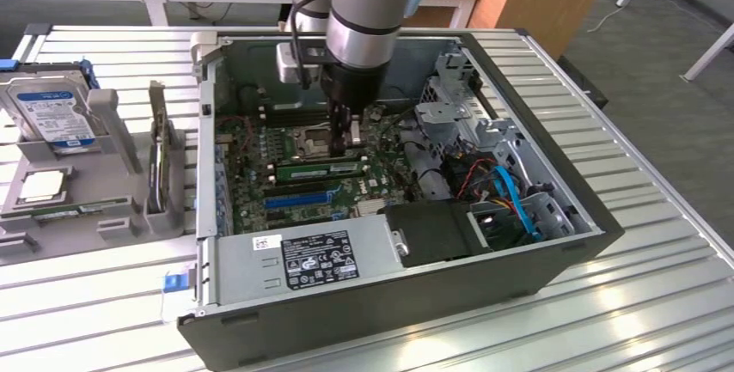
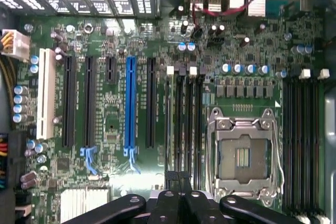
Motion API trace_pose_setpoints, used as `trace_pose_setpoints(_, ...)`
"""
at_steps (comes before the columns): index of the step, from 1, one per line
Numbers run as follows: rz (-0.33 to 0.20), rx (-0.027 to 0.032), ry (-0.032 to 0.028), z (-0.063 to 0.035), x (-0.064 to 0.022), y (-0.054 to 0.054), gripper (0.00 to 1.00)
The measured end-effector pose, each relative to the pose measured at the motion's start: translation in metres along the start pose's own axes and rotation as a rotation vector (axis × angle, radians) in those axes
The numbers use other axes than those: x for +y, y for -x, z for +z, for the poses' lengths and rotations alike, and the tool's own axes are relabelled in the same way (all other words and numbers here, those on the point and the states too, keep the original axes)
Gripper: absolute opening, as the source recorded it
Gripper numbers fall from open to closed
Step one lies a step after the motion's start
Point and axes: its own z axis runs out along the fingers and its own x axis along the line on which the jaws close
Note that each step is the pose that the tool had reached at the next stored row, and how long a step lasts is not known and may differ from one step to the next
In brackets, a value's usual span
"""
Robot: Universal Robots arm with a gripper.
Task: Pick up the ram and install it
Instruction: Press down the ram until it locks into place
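One ram (image 1: 322,168) lies flat-looking on the motherboard (image 1: 301,185) at the exterior view's centre, long axis left-right across the frame, directly beneath the pincer (image 1: 343,143). The pincer is fully closed, seemingly touching its top edge and holding nothing.

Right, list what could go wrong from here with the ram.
The long, thin green ram stick lies at the black memory slots under the shut gripper; whether it is seated I cannot tell. Pressing it misaligned could bend stick or slot. The silver-framed CPU socket sits close by; a sideways slip might strike it.
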Motion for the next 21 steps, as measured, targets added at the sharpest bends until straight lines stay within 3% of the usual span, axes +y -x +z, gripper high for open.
trace_pose_setpoints(21,0.0,-0.0001,-0.0098,0.0011,0.0273,0.0,0.1)
